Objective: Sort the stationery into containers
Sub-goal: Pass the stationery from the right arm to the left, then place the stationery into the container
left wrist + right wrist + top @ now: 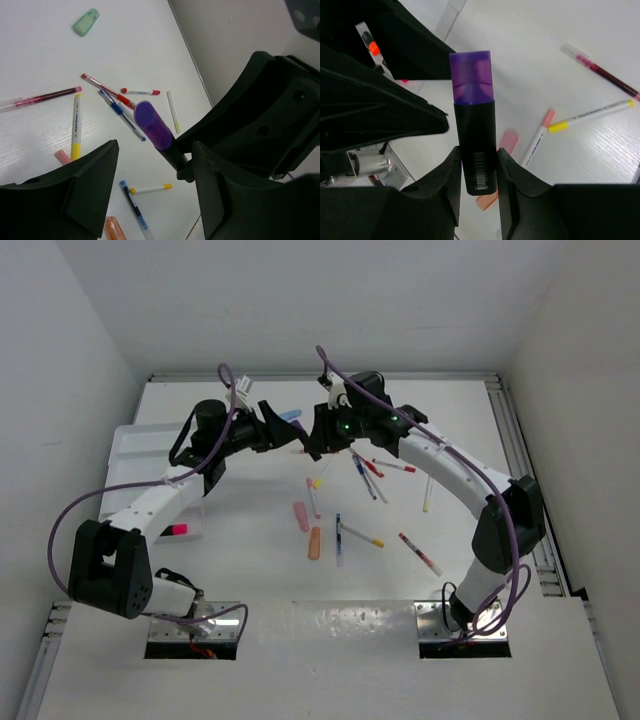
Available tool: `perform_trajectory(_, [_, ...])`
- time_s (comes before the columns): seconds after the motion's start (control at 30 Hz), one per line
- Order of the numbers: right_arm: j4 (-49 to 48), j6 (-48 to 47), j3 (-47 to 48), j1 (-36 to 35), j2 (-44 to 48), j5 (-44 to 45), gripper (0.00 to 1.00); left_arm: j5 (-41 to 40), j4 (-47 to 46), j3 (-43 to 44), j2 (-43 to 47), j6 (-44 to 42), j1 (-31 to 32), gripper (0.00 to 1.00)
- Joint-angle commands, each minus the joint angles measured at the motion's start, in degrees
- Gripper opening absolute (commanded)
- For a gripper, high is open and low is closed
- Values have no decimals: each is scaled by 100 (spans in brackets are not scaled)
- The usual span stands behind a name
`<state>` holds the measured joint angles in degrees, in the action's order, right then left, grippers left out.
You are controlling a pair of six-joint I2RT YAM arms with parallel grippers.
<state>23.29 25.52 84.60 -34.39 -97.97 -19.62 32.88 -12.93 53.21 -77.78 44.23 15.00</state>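
The two arms meet over the surface (250, 570), at the top centre of the overhead view. The right hand (477, 155) is clenched on a black highlighter with a purple cap (472, 90). Its two fingers (451, 180) press the barrel from either side, low down by the barcode, and the cap sticks out past them, held up off the surface. The left hand (155, 145) is spread wide and grips nothing. From its own camera the purple cap shows in the gap between its fingers (95, 175), clear of both, though I cannot tell how far ahead of them it sits. The white tray (135, 445) lies at the left of the overhead view, partly under the left arm, with a pink-capped highlighter (176, 530) in its lower end. Loose on the surface below the hands lie a pink highlighter (301, 516) with an orange highlighter (314, 543) just beside it, a blue pen (338, 538), a pen with a yellow cap (362, 536), and a red pen (420, 553) further right. A pale yellow pen (427, 495) and a red-capped pen (395, 466) lie near the right arm, and a pale blue highlighter (290, 416) lies at the top, close by the left hand
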Motion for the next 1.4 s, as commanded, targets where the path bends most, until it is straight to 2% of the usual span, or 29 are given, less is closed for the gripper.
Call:
perform_trajectory(0.0, [-79, 23, 434, -103, -46, 177, 0, -54, -192, 199, -36, 130, 117, 65])
perform_trajectory(0.27, [-53, 6, 725, -296, -213, 239, 0, -63, -219, 111, -71, 174, 170, 51])
perform_trajectory(0.33, [-70, 6, 786, -349, -248, 230, 0, -37, -254, 49, -53, 174, 170, 45])
perform_trajectory(0.53, [-35, -56, 822, -402, -240, 213, 0, 87, -272, 14, 52, 69, 126, 10])
perform_trajectory(0.57, [-9, -73, 822, -393, -222, 204, 13, 95, -246, 23, 70, 51, 82, 0])
perform_trajectory(0.6, [35, -134, 795, -341, -187, 169, 19, 122, -115, 66, 87, 25, 29, 0])
perform_trajectory(0.63, [88, -161, 760, -279, -126, -31, 41, 191, -18, 110, 131, -132, -163, 0])
perform_trajectory(0.7, [167, -249, 603, -17, -3, -313, 61, 349, 701, 338, 158, -588, -575, 0])
perform_trajectory(0.73, [315, -301, 541, 89, 58, -567, 65, 664, 1069, 774, 71, -1382, -743, 0])
perform_trajectory(0.77, [404, -415, 453, 230, 190, -700, 68, 919, 2100, 1074, -26, -1904, -910, 0])
perform_trajectory(0.8, [465, -468, 270, 518, 278, -823, 69, 1574, 2684, 1756, -253, -3397, -1216, 0])
perform_trajectory(0.83, [649, -530, 163, 669, 340, -1007, 69, 1642, 3352, 2172, -377, -4256, -1332, 0])
perform_trajectory(0.87, [755, -670, -38, 984, 480, -1087, 69, 1538, 4794, 2568, -648, -5648, -1499, 0])
perform_trajectory(0.93, [966, -907, -258, 1284, 586, -1254, 69, 1203, 5779, 3378, -887, -6693, -1807, 0])
perform_trajectory(0.97, [1019, -960, -512, 1547, 726, -1290, 69, 1177, 6802, 3606, -1019, -7239, -2052, 0])
perform_trajectory(1.0, [1037, -1091, -758, 1776, 858, -1325, 69, 889, 7665, 4061, -1290, -8279, -2176, 0])
perform_trajectory(1.03, [1063, -1154, -760, 1778, 859, -1317, 69, 721, 8083, 4231, -1414, -8734, -2177, 0])
perform_trajectory(1.1, [1186, -1242, -1015, 2032, 947, -1325, 69, 230, 8787, 4513, -1730, -9908, -2300, 0])
perform_trajectory(1.13, [1239, -1303, -1085, 2085, 964, -1334, 68, -25, 8859, 4444, -1732, -9968, -2318, 1])
perform_trajectory(1.2, [1493, -1313, -1191, 2261, 938, -1457, 68, -632, 8860, 4085, -1417, -10809, -2344, 2])
perform_trajectory(1.23, [1564, -1339, -1209, 2314, 921, -1536, 67, -834, 8843, 3587, -1268, -11230, -2336, 2])
perform_trajectory(1.27, [1643, -1348, -1244, 2366, 903, -1615, 67, -1219, 8843, 3339, -918, -12009, -2283, 3])
perform_trajectory(1.37, [1723, -1330, -1419, 2455, 946, -1677, 66, -1424, 8843, 2775, -512, -12840, -2432, 2])
